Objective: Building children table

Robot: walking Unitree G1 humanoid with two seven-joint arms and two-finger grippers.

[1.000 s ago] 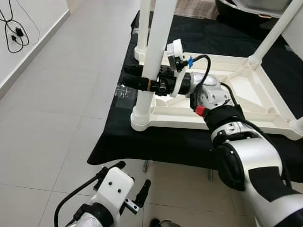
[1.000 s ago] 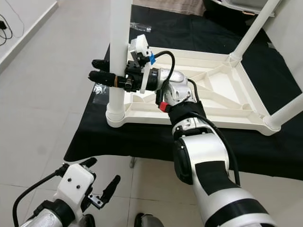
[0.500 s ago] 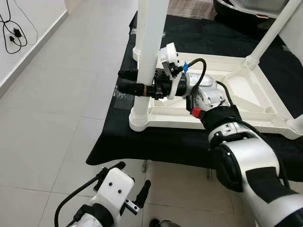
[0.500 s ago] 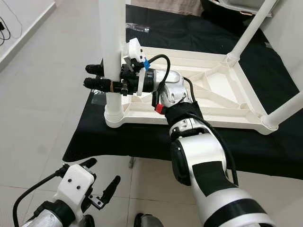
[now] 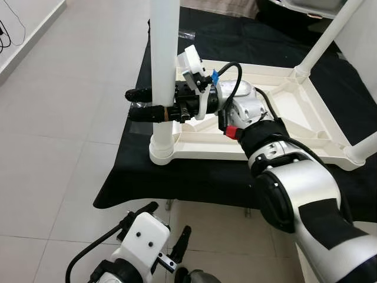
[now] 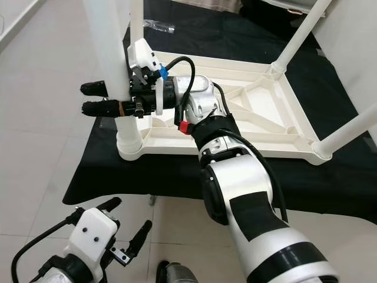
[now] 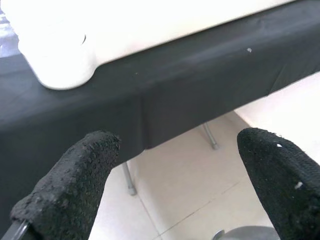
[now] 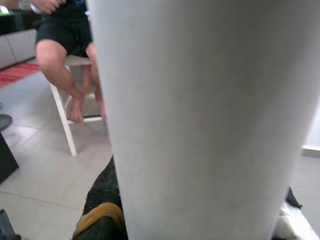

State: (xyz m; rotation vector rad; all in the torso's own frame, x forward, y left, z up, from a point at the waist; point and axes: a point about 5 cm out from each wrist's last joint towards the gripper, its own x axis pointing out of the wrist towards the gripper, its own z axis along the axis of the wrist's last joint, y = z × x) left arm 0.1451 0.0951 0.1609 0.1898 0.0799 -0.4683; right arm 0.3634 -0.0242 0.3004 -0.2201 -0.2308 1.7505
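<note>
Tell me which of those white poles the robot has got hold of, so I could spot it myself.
Find the white tabletop lying upside down on the black cloth, with legs standing up from its corners. The held leg rises from the corner nearest the robot's left. Unlike the others, the right gripper has two black fingers clamped around it.

A white plastic children's table (image 5: pixel 306 112) lies upside down on a black-draped surface, its ribbed underside facing up. Round white legs rise from its corners; the near-left leg (image 5: pixel 164 71) stands upright in its corner socket (image 5: pixel 161 152), while others (image 5: pixel 323 35) stand at the far and right corners.
</note>
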